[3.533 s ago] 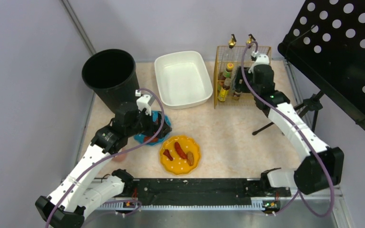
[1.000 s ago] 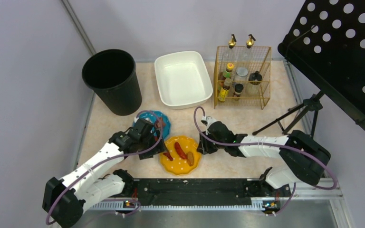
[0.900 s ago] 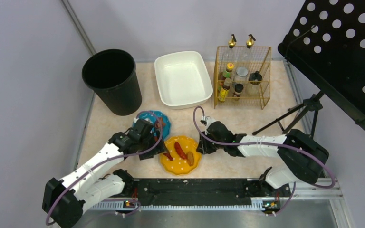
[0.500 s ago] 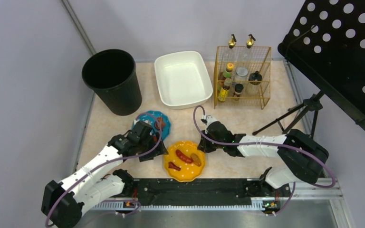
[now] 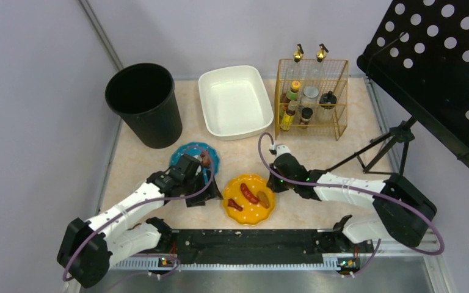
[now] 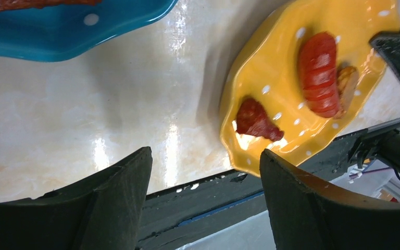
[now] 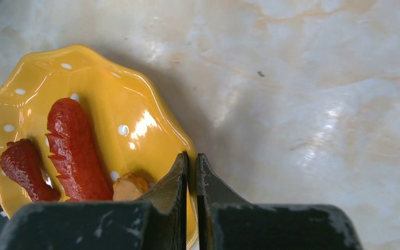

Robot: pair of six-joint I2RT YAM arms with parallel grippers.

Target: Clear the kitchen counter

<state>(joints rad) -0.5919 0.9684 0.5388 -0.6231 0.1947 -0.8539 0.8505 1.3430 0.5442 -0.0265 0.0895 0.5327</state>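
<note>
Near the front edge of the kitchen counter (image 5: 317, 152), my right gripper (image 7: 191, 172) pinches the right rim of the yellow plate (image 7: 109, 104), jaws closed on it, presumably to drag or lift it with its sausage (image 7: 75, 146) and scraps aboard. My left gripper (image 6: 204, 161) hangs open and empty above bare counter between that plate and the blue plate (image 6: 57, 36), the yellow one likely its next pick. Farther back stand the black bin (image 5: 143, 104), white basin (image 5: 235, 101) and wire rack (image 5: 311, 97); the bottle labels are too small to read.
</note>
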